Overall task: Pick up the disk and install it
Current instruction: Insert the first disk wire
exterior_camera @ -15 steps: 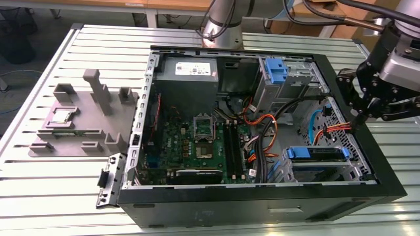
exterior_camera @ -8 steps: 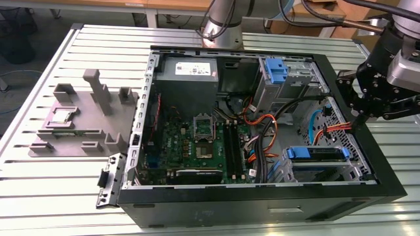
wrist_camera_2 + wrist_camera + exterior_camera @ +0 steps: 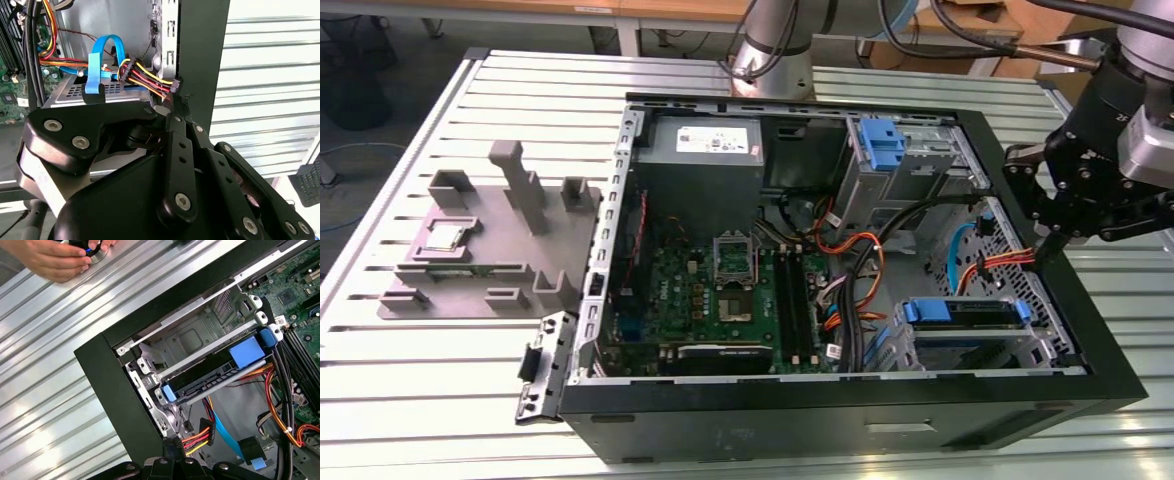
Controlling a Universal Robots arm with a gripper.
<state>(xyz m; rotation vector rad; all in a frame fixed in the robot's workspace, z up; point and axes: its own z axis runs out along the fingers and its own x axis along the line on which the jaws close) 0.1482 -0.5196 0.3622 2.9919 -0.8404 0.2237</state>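
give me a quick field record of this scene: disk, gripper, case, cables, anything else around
disk: seated in the drive bay with blue side rails, also seen in the exterior view
gripper: at the case's edge, fingers shut, holding the power connector
case: open black computer case lying on the slatted table
cables: red, yellow and orange bundle; blue flat cable
other: grey parts holder; a hand on the table

Bright, even overhead light glares off the slatted table [image 3: 55, 385], while the case interior [image 3: 761, 250] stays shadowed.
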